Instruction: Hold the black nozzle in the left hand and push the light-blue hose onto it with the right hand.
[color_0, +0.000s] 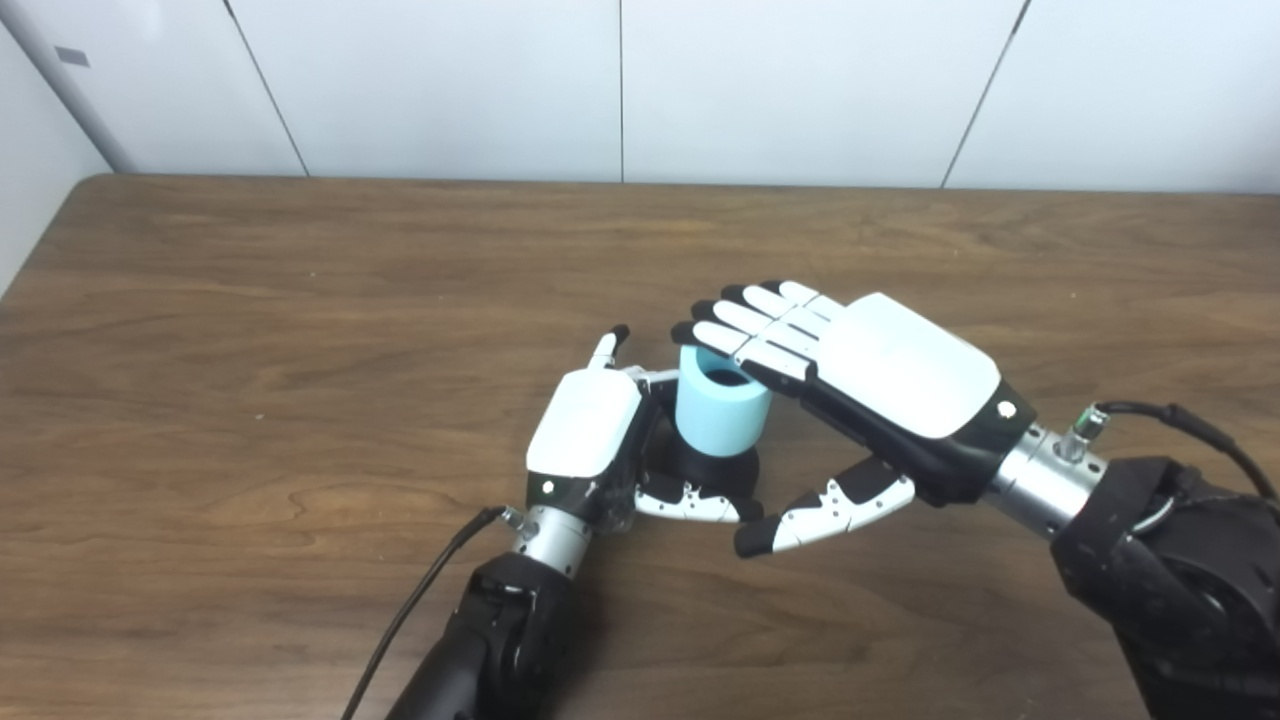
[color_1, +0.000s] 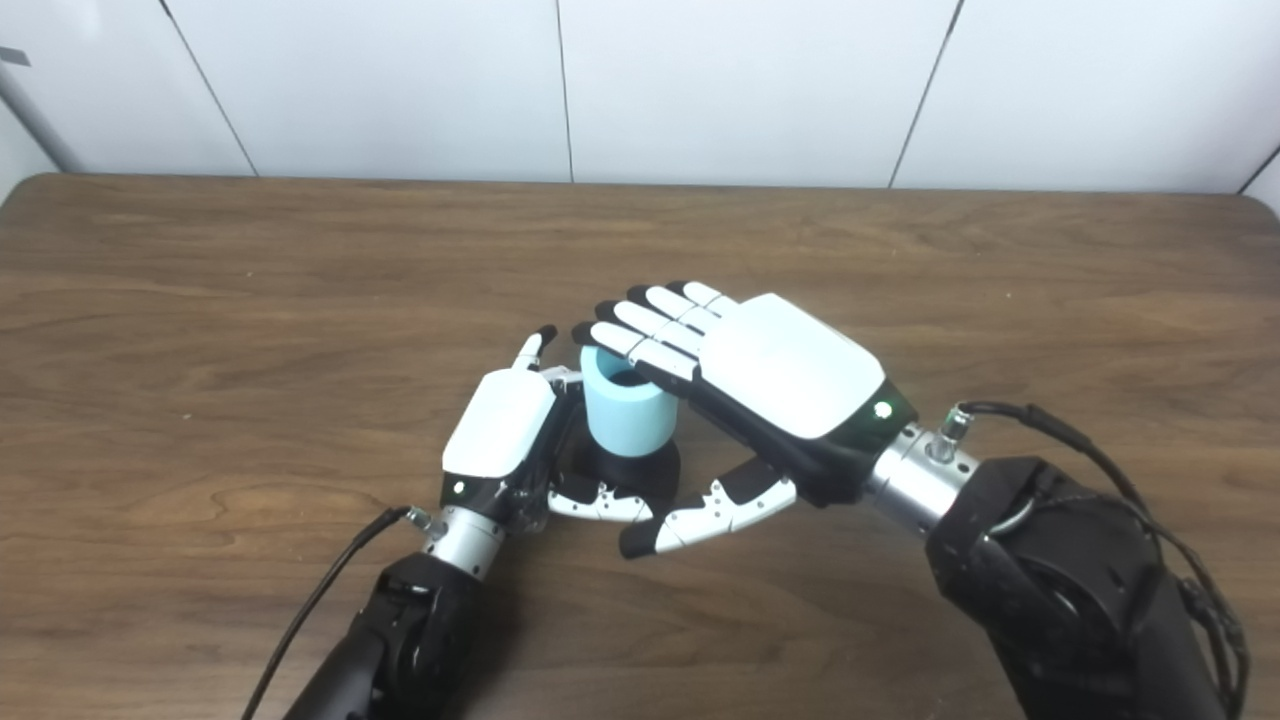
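Left hand is clamping the black nozzle to steady it; right hand, fingers spread flat, is pressing down on the light-blue hose to seat it.

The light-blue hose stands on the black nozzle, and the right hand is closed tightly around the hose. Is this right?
Not quite. The light-blue hose does stand on the black nozzle, but the right hand is open, fingers extended flat over the hose top, as the left eye view shows.

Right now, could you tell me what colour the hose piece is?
Light blue; the hose shows best in the left eye view.
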